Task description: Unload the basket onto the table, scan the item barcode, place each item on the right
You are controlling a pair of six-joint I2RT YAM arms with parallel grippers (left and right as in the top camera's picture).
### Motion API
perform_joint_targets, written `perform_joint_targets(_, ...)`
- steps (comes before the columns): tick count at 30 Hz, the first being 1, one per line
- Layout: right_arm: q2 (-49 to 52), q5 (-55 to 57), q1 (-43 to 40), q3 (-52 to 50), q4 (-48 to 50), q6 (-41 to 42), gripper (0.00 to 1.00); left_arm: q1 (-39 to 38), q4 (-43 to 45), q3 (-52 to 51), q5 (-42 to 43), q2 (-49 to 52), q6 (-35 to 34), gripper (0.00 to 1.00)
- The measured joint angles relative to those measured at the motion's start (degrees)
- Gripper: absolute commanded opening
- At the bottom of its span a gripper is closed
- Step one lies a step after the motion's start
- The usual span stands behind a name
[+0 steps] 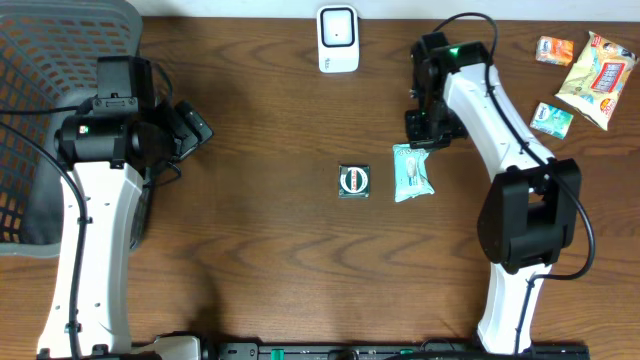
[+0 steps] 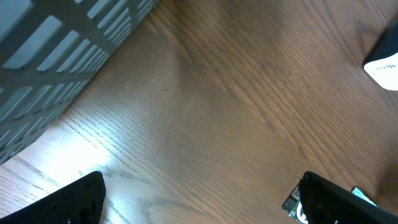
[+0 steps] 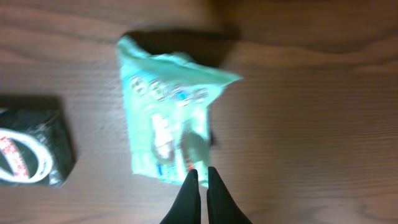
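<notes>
So the mint-green packet [image 1: 411,172] is lying on the counter [image 1: 260,250] about mid-way across, slightly right of center, well below the white scanner [image 1: 338,38] that stands at the far edge. Up close from the right wrist the packet [image 3: 165,118] is crumpled and blurry. There's a row of little round marks and some printing on it, but honestly none of it is readable and I can't spot a barcode on the side that's showing. The right fingers [image 3: 189,193] are pressed tight together with their tips hovering above the packet's near edge. They haven't got any wrapper pinched and aren't touching it. Just beside the packet, on its left from overhead, is a dark square pack [image 1: 354,181] with a red-and-white oval label, lettering too small to make out, and it's cut off by the frame edge in the right wrist view. The left fingers [image 2: 71,202] are spread wide with nothing between them, hanging over bare wood next to the grey basket [image 1: 40,60]. Over in the far right corner sit a small orange packet [image 1: 554,49], a yellow bag [image 1: 598,75] with a red-and-blue label I can't read, and a small green packet [image 1: 551,119].
</notes>
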Motion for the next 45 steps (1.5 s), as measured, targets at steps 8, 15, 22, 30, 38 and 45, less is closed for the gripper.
perform_joint_targets(8,0.0,4.4,7.7,-3.7,3.2,3.5,0.54,0.0,0.0,0.0,0.0,0.0,0.0,0.98)
perform_joint_targets(15,0.0,14.6,13.8,-12.4,10.0,9.9,0.59,0.0,0.0,0.0,0.0,0.0,0.0,0.98)
perform_joint_targets(22,0.0,25.7,16.2,-21.7,17.8,13.3,0.57,0.0,0.0,0.0,0.0,0.0,0.0,0.98)
perform_joint_targets(30,-0.1,30.6,15.4,-24.5,20.8,15.7,0.11,0.0,0.0,0.0,0.0,0.0,0.0,0.98)
perform_joint_targets(38,-0.1,30.3,15.1,-24.0,20.1,13.7,0.01,0.0,0.0,0.0,0.0,0.0,0.0,0.98)
perform_joint_targets(45,-0.1,11.3,11.1,-13.6,13.8,5.5,0.01,0.0,0.0,0.0,0.0,0.0,0.0,0.98)
